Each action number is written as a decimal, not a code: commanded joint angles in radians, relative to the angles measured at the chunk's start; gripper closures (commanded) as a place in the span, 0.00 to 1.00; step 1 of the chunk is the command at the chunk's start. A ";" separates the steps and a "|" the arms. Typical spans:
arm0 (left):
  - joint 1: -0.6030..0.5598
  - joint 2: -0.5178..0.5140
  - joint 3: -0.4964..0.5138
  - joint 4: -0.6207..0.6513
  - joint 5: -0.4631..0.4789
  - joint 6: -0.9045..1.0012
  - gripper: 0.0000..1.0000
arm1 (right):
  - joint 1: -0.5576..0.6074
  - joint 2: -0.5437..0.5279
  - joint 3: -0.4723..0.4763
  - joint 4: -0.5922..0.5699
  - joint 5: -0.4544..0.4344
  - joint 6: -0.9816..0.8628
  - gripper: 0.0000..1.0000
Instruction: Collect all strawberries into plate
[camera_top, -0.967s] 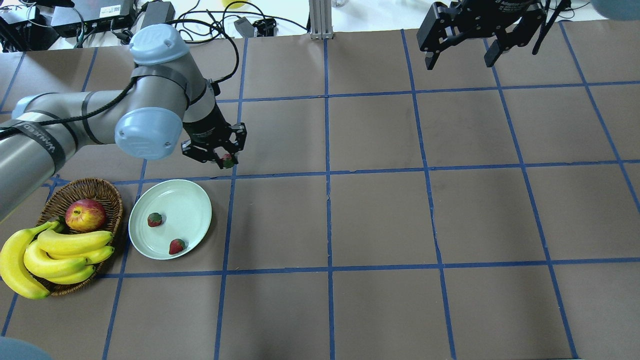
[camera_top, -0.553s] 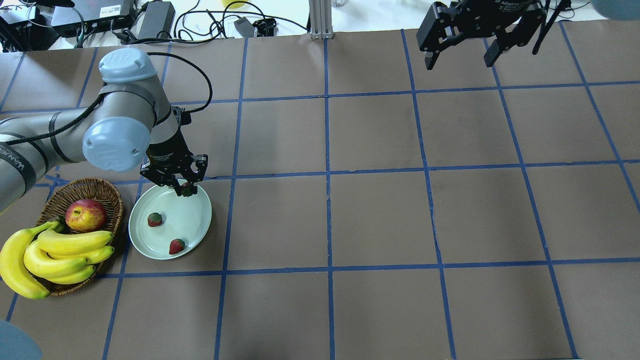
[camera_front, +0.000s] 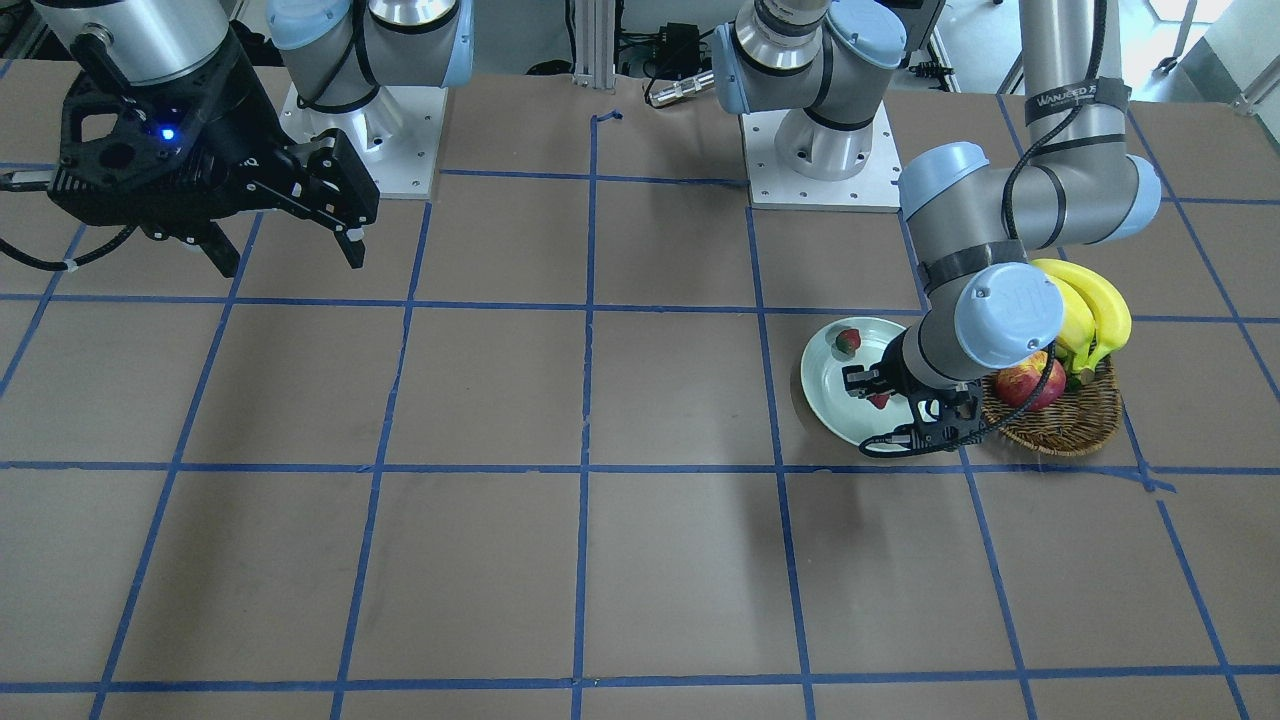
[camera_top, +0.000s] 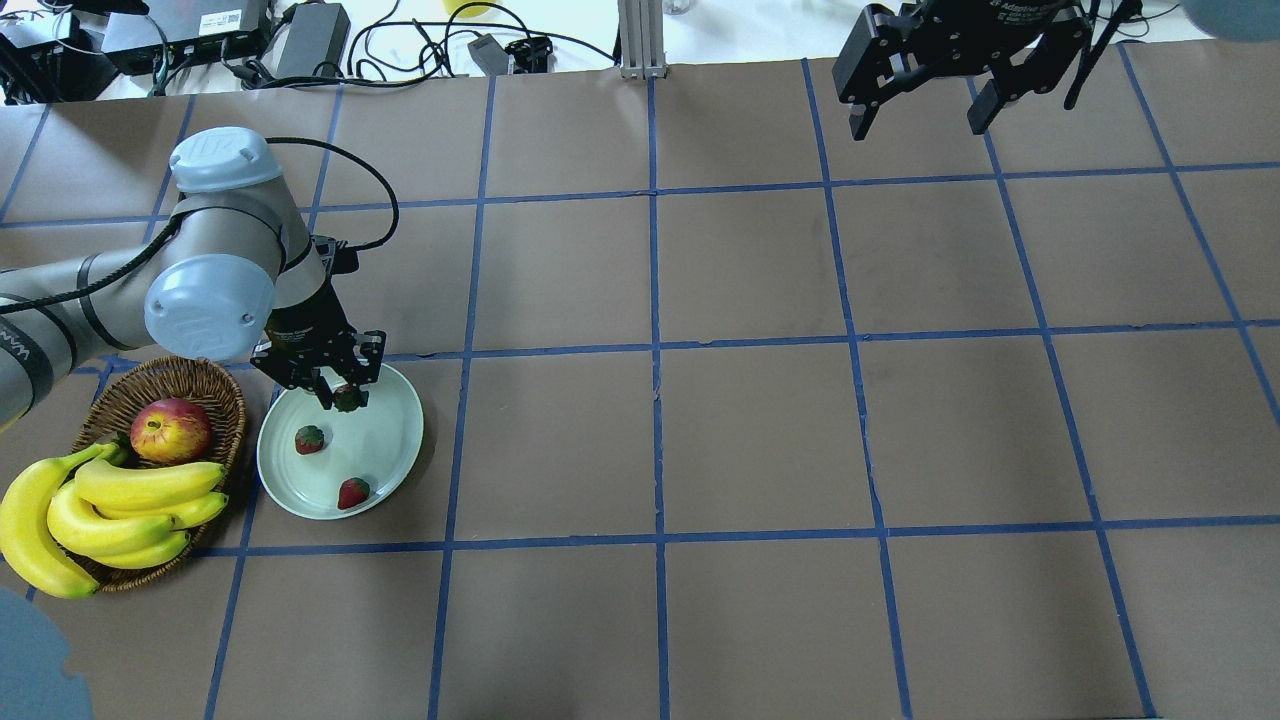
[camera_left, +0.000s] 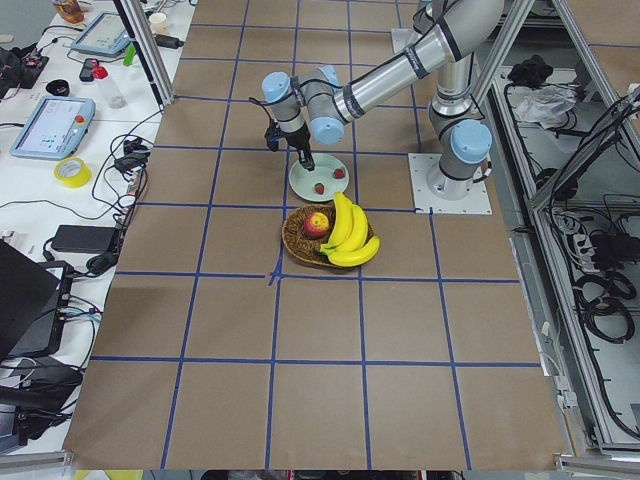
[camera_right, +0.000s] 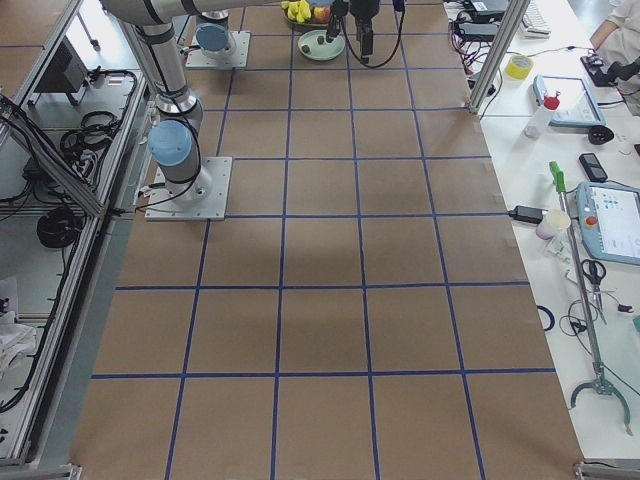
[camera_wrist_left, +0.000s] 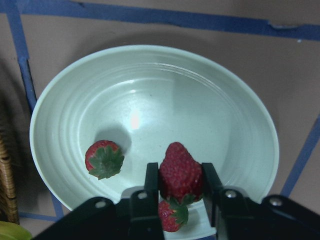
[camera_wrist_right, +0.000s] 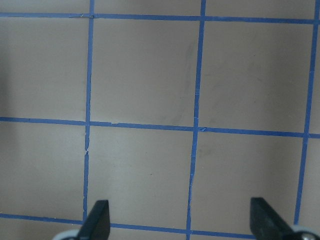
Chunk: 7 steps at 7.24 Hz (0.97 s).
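Note:
The pale green plate (camera_top: 390, 440) lies at the table's left, next to the basket. Two strawberries rest on it, one (camera_top: 310, 439) near the middle and one (camera_top: 352, 493) by its near rim. My left gripper (camera_top: 345, 398) hangs over the plate's far part, shut on a third strawberry (camera_wrist_left: 181, 177). In the left wrist view the plate (camera_wrist_left: 165, 100) fills the frame below the held berry, with one loose strawberry (camera_wrist_left: 104, 159) to its left. My right gripper (camera_top: 915, 115) is open and holds nothing, high over the far right of the table.
A wicker basket (camera_top: 180, 378) with a red-yellow apple (camera_top: 170, 428) and a bunch of bananas (camera_top: 110, 500) touches the plate's left side. Cables and power bricks (camera_top: 310, 35) lie beyond the table's far edge. Brown paper with blue tape lines covers the table.
My left arm has swung toward the robot and to the left, carrying the strawberry from beyond the plate's far rim to above the plate. The right arm has not moved.

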 joint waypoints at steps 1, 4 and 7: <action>-0.002 0.029 0.092 -0.003 0.000 0.011 0.00 | 0.000 0.001 0.000 0.000 0.000 0.000 0.00; -0.021 0.084 0.185 -0.074 -0.093 -0.019 0.00 | 0.000 -0.001 0.000 0.000 0.000 0.000 0.00; -0.041 0.218 0.221 -0.176 -0.151 -0.017 0.00 | 0.000 -0.003 0.000 0.000 0.002 0.000 0.00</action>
